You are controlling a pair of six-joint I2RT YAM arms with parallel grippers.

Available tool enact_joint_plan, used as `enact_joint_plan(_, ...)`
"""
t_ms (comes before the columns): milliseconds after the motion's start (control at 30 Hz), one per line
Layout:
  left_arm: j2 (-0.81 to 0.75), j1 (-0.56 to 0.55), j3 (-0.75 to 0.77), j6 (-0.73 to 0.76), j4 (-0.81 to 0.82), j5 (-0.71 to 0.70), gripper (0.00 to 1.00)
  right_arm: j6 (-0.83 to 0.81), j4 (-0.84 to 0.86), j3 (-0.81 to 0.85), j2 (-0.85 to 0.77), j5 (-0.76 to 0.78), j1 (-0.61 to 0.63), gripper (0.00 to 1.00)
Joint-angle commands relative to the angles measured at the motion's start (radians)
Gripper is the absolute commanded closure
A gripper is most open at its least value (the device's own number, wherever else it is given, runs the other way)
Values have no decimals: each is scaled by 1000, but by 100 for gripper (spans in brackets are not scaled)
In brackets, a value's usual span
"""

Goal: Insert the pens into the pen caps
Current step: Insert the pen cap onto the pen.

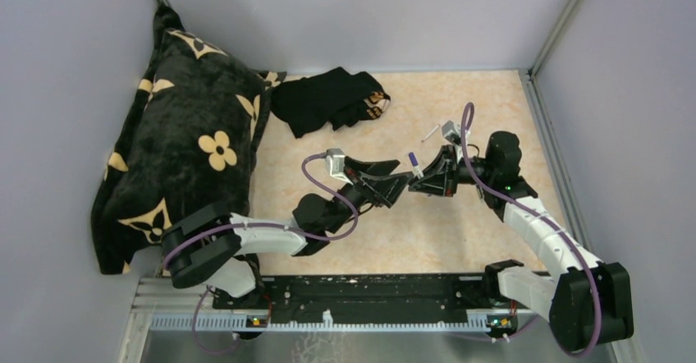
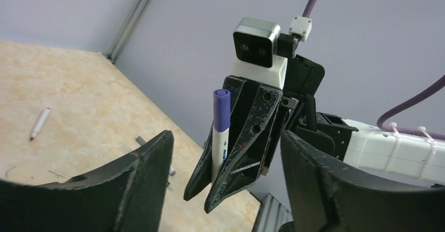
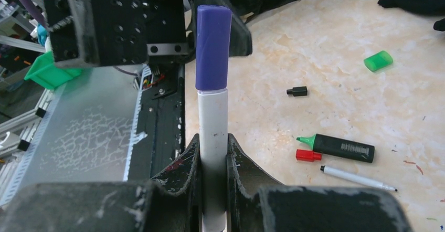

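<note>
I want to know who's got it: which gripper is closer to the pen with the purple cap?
Right. The right gripper is shut on the purple-capped pen, barrel between its jaws. The left gripper is open just beside it, not touching.

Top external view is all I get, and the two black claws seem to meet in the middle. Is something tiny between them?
Observer: Yes. The right gripper is shut on a thin white-barrelled pen, held upright and wearing a purple plastic cap.
Operator: And the other claw?
Observer: The left gripper stands wide open, facing that pen; neither finger touches it.
Operator: Any loose caps lying about?
Observer: Yes, three on the beige marbled tabletop: a wide green plastic cap, a small red plastic cap and a tiny black plastic cap.
</note>
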Motion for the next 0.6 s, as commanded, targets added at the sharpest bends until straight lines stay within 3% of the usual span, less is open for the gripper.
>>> enact_joint_plan(0, -80, 2, -39, 82, -72, 30, 16, -79, -29, 35, -4, -39, 1, 100)
enact_joint_plan(100, -142, 17, -33, 123, -148, 70, 3, -99, -48, 41, -6, -55, 0, 100)
enact_joint_plan(233, -201, 82, 34, 80, -352, 172, 2, -111, -56, 41, -6, -65, -1, 100)
enact_joint_plan(333, -212, 161, 91, 1, -465, 322, 2, -117, -59, 41, -5, -72, 0, 100)
enact_joint_plan(467, -183, 248, 152, -115, -524, 472, 3, -121, -61, 41, -2, -77, 0, 100)
enact_joint_plan(567, -158, 260, 189, -119, -530, 511, 12, -121, -61, 41, -1, -77, 0, 100)
